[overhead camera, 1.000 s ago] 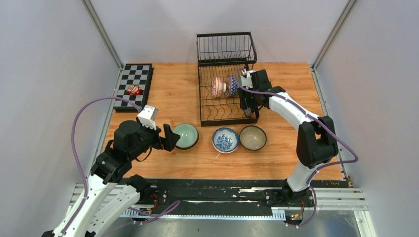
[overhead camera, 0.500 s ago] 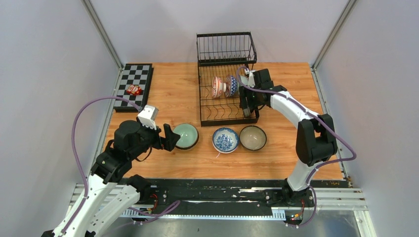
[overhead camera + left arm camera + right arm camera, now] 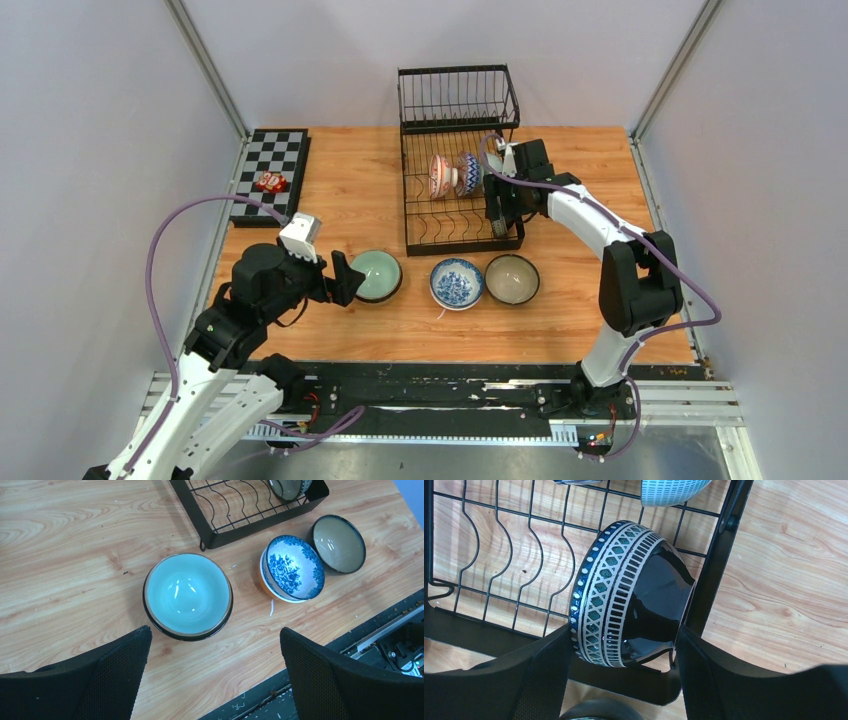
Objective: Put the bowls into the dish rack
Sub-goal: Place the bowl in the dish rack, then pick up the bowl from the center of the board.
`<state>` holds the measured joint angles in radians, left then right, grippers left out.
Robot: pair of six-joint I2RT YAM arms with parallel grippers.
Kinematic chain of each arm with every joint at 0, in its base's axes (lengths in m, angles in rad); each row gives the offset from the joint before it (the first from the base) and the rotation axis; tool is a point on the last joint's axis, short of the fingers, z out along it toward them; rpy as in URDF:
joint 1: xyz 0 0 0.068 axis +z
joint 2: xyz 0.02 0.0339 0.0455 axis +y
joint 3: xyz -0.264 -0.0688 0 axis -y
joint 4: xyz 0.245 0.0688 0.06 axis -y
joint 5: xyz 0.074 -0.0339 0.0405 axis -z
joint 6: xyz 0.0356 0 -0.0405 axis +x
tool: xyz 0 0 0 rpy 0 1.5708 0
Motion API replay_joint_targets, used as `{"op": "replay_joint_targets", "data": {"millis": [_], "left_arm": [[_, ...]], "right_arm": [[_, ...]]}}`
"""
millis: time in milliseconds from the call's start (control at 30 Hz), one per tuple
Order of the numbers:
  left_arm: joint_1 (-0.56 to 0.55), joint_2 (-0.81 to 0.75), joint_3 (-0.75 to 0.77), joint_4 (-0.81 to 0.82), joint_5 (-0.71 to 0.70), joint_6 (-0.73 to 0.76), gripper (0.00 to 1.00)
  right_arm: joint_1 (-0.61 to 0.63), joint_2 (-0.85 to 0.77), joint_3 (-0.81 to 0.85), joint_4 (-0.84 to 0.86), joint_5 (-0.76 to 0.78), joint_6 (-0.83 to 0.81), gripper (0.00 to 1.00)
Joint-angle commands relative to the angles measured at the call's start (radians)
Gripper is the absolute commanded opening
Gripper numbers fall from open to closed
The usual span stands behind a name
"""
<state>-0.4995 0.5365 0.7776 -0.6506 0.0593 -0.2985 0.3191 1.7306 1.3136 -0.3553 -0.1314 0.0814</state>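
I see a light wooden table (image 3: pixel 350 180) carrying everything; the black wire dish rack (image 3: pixel 465 245) stands on it toward the far middle; a black-and-white checkerboard (image 3: pixel 285 150) lies flat at the far left edge; toward the near edge, bowls sit upright in a row on the bare wood: a pale green bowl (image 3: pixel 377 274) on the left, well apart from an orange bowl (image 3: pixel 263 575) with a blue-patterned bowl (image 3: pixel 456 283) nested in it; a cream dark-rimmed bowl (image 3: pixel 512 278) sits just beside that pair on the right.
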Motion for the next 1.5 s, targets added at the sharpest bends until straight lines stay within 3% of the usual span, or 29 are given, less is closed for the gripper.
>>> {"op": "replay_joint_targets", "data": {"millis": [0,267,500,1167,1467], "left_arm": [[-0.005,0.005,-0.008,0.016,-0.001,0.012,1.00],[-0.004,0.003,-0.008,0.013,-0.001,0.012,1.00],[-0.004,0.002,-0.008,0.014,-0.004,0.012,1.00],[-0.004,0.058,-0.012,0.030,0.017,-0.058,1.00],[-0.004,0.097,-0.033,0.041,0.005,-0.094,1.00]], "right_arm": [[-0.015,-0.032,-0.015,-0.024,0.033,0.009,0.74],[-0.015,-0.062,-0.017,-0.028,0.044,0.013,0.82],[-0.004,-0.128,-0.021,-0.038,0.075,0.018,0.82],[0.096,-0.564,-0.235,-0.087,0.013,0.082,0.71],[0.294,-0.670,-0.300,-0.157,-0.032,0.042,0.68]]}}
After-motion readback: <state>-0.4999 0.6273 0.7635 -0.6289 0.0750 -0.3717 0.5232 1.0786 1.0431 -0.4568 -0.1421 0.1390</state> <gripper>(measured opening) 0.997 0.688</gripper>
